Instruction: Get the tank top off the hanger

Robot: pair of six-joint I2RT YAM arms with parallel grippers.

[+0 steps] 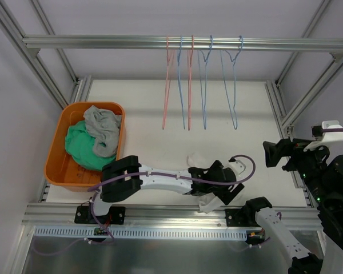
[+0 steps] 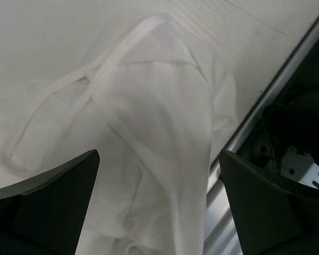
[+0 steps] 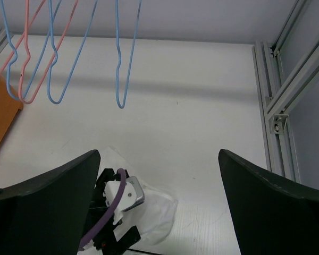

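The white tank top [image 1: 198, 159] lies crumpled on the table near its front edge, off any hanger. In the left wrist view it [image 2: 165, 101] fills the frame, straps toward the upper left. My left gripper [image 1: 216, 191] hovers right over it, open, its fingers [image 2: 53, 196] wide apart on either side of the cloth. My right gripper [image 1: 273, 153] is raised at the right side, open and empty. In its view the tank top [image 3: 158, 210] shows under the left gripper's head [image 3: 119, 199].
Several empty pink and blue wire hangers [image 1: 188, 80] hang from the rail at the back; they also show in the right wrist view [image 3: 53, 58]. An orange bin [image 1: 53, 157] with grey and green clothes stands at the left. An aluminium rail [image 2: 255, 122] runs along the table's front edge.
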